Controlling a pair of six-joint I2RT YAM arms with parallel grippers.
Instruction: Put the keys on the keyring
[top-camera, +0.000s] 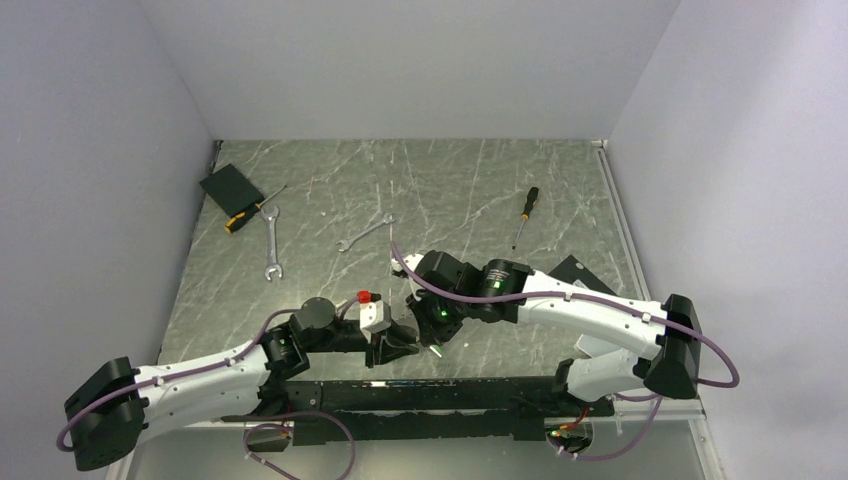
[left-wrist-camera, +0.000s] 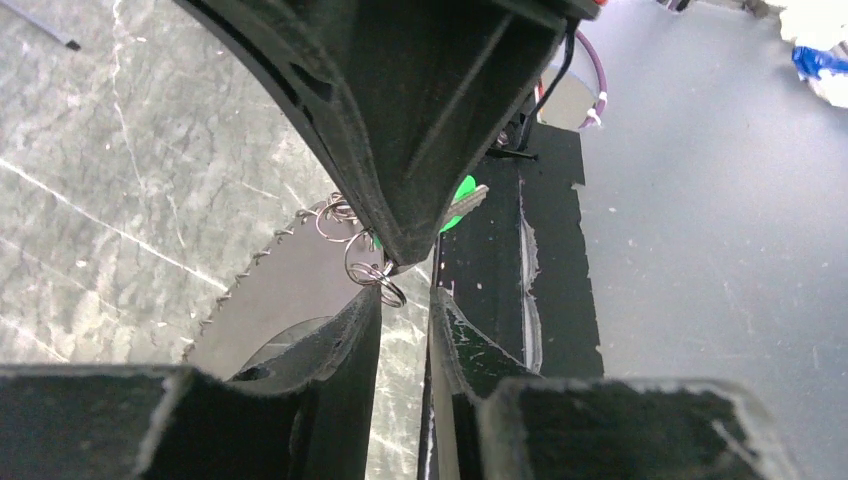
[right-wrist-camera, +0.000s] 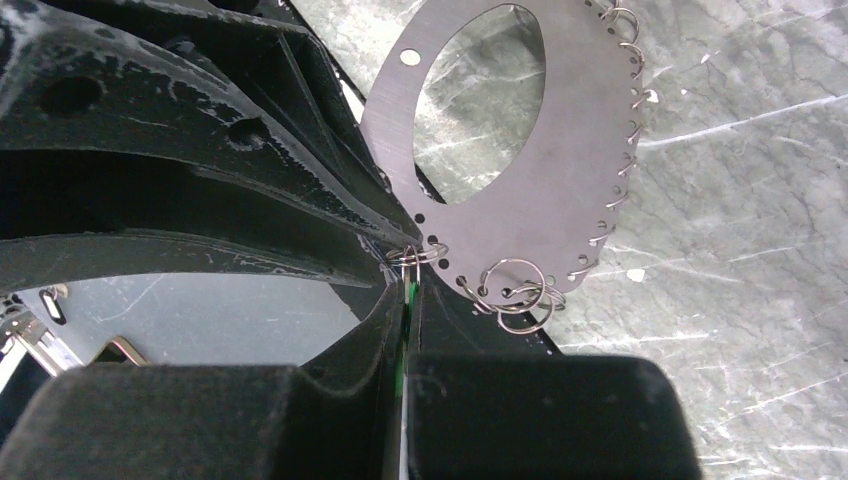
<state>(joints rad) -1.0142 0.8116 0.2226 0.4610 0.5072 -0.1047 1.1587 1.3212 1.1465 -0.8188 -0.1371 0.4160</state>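
The keyring is a flat grey metal plate with an oval cut-out and small split rings hooked through holes along its edge. It hangs above the table between both grippers. My right gripper is shut on a green-headed key, whose green edge shows between its fingers; its tip touches one split ring. In the left wrist view that ring lies against the tip of one finger of my left gripper, which stands slightly open with only table showing in the gap. In the top view both grippers meet near the front.
Two silver wrenches lie at the back left. A black-and-orange screwdriver lies at the back right, another beside a black pad. A black rail runs along the near edge.
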